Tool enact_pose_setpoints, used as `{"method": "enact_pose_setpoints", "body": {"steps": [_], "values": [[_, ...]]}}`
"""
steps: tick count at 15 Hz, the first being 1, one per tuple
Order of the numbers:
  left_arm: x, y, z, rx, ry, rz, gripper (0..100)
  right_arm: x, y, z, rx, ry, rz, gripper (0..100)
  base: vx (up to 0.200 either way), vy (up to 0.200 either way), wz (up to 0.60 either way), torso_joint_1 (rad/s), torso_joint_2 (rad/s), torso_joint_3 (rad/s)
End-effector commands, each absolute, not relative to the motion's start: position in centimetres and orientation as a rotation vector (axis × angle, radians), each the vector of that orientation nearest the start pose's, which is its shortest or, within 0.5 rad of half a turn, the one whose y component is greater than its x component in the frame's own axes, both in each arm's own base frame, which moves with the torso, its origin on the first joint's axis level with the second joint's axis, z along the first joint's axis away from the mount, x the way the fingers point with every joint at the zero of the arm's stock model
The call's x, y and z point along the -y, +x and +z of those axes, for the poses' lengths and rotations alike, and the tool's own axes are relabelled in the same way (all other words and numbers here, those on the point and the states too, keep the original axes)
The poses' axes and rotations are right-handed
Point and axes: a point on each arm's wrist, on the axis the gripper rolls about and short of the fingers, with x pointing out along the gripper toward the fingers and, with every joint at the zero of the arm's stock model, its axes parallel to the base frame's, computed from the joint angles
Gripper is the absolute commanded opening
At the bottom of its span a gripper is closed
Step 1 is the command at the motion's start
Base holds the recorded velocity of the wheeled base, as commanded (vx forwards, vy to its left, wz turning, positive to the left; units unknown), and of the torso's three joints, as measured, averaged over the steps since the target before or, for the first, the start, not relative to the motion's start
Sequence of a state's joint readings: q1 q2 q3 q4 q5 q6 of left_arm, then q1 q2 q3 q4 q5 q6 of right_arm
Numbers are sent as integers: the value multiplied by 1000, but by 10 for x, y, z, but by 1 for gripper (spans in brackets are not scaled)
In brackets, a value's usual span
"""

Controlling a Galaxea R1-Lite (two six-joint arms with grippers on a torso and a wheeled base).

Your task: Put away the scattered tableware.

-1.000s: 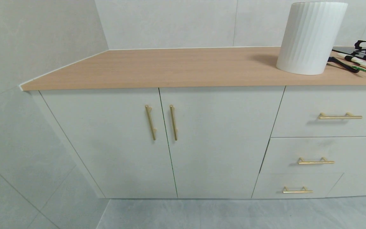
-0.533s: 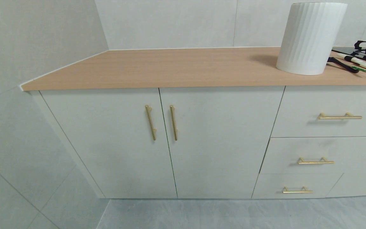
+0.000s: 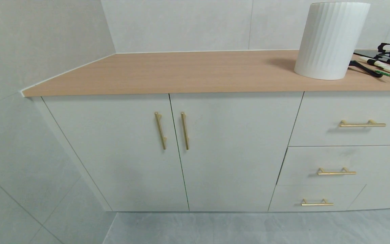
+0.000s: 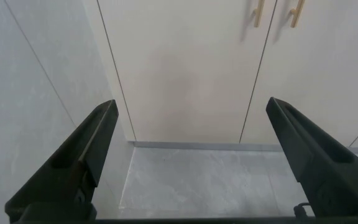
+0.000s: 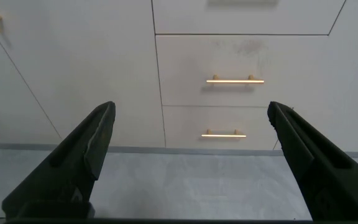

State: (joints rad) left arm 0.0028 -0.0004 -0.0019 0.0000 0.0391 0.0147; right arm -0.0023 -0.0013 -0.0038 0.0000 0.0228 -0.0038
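Scattered utensils (image 3: 379,66), black-handled and pale ones, lie on the wooden countertop (image 3: 181,73) at its far right, behind a tall white ribbed container (image 3: 330,40). My left gripper (image 4: 191,118) is open and empty, low in front of the cabinet doors (image 4: 185,68) near the floor. Also open and empty, my right gripper (image 5: 191,118) hangs low in front of the lower drawers (image 5: 235,81).
Two cabinet doors with gold handles (image 3: 173,130) are shut below the counter. Three drawers (image 3: 361,123) at the right are shut as well. A tiled wall (image 3: 19,101) closes in the left side. Grey floor (image 3: 249,230) lies in front of the cabinet.
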Motion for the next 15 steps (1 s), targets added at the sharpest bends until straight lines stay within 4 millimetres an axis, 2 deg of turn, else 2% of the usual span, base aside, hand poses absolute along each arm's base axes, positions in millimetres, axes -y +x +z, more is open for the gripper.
{"method": "enact_pose_setpoints", "body": {"steps": [1, 15], "values": [[-1, -23, 75, 0, 15, 43, 100, -1, -23, 76, -2, -2, 20, 100, 0, 0, 0, 0, 0, 0], [-1, -23, 75, 0, 12, 43, 100, 0, -23, 76, 0, -3, 15, 100, 0, 0, 0, 0, 0, 0]]}}
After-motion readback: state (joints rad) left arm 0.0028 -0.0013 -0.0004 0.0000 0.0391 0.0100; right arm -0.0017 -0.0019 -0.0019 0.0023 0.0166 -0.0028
